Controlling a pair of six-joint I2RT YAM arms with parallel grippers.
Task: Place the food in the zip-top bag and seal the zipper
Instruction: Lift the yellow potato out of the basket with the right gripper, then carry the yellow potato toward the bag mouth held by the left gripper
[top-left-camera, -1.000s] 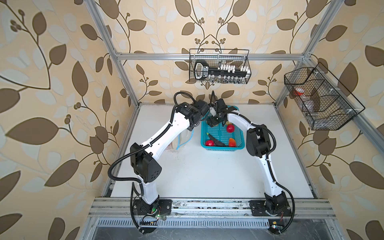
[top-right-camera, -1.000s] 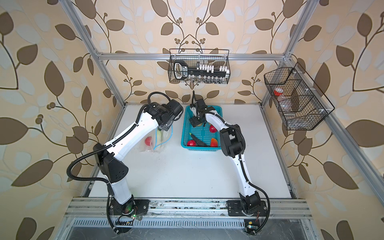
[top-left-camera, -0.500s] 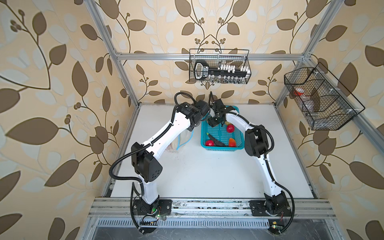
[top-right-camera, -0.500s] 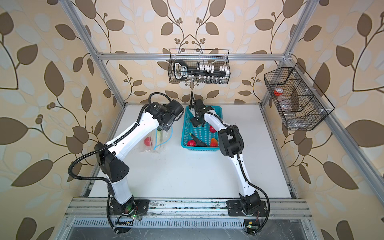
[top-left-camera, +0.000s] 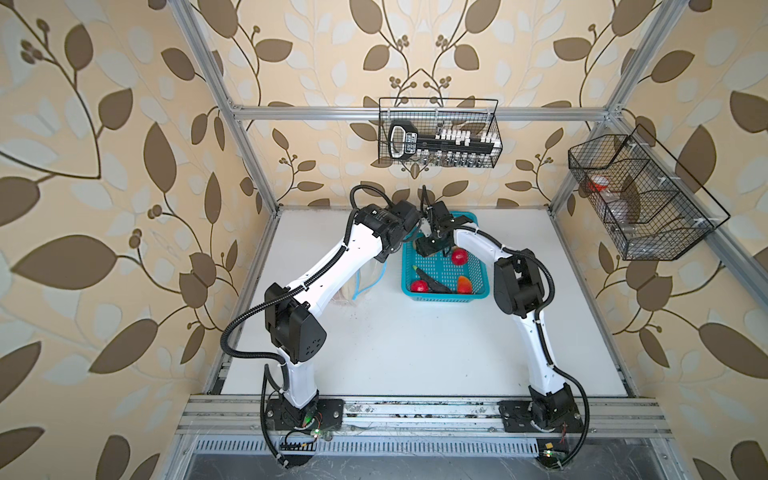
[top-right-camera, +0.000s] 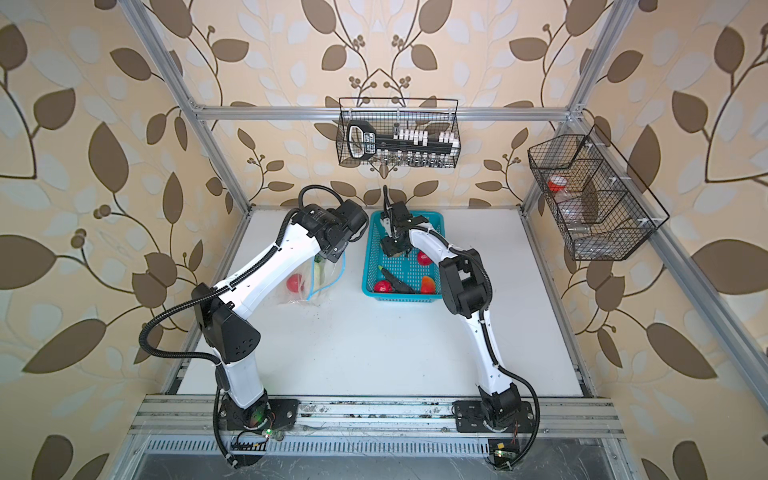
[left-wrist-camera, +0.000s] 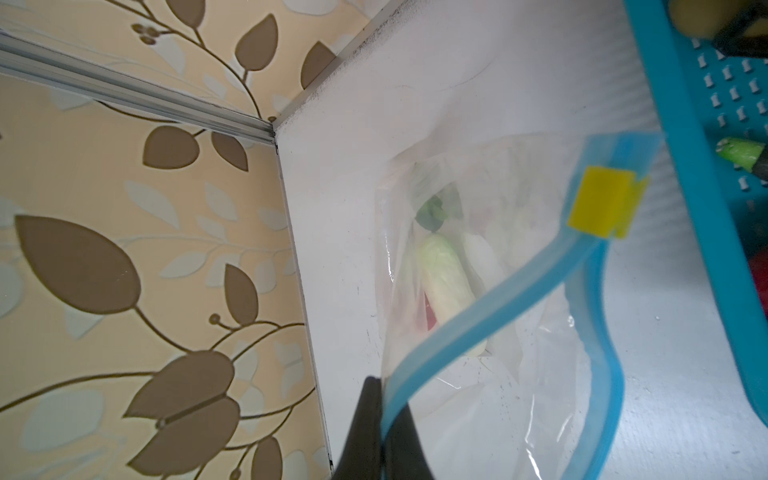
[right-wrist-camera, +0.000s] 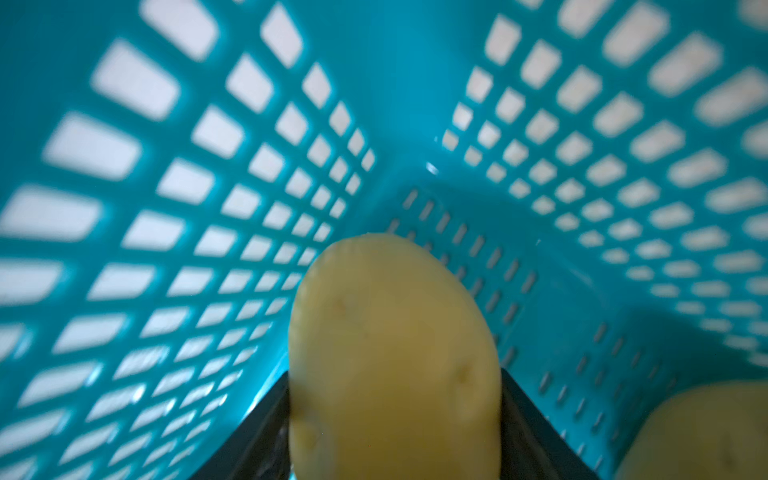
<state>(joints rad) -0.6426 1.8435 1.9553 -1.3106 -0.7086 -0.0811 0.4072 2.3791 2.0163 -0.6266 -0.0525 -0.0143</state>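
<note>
Two potatoes fill your right wrist view. One potato (right-wrist-camera: 390, 353) is pinched between the dark jaws of your right hand (right-wrist-camera: 395, 424), low in a corner of the basket (right-wrist-camera: 415, 104). The second potato (right-wrist-camera: 698, 432) lies just beside it on the basket floor. Whether the held one is clear of that floor, you cannot tell.

In both top views the basket stands by the middle of the counter's (top-left-camera: 415, 353) far edge, and your right hand reaches into its far-left corner. A tomato (top-left-camera: 459, 257) sits mid-basket. Along the near wall lie a second tomato (top-left-camera: 419, 286), the eggplant (top-left-camera: 432, 280) and the pepper (top-left-camera: 465, 285).

Your left hand (left-wrist-camera: 382, 432) is pressed together on the zipper (left-wrist-camera: 478, 307), pinching one lip of the bag (left-wrist-camera: 469, 395) well away from the slider (left-wrist-camera: 602, 208). The other lip sags away, so the mouth gapes.

The bag sits just beside the basket, between it and the counter's left edge, toward the far-left corner. Inside it you see the cucumber (left-wrist-camera: 446, 282), the leafy piece (left-wrist-camera: 434, 208) and a third tomato (top-right-camera: 294, 283).
</note>
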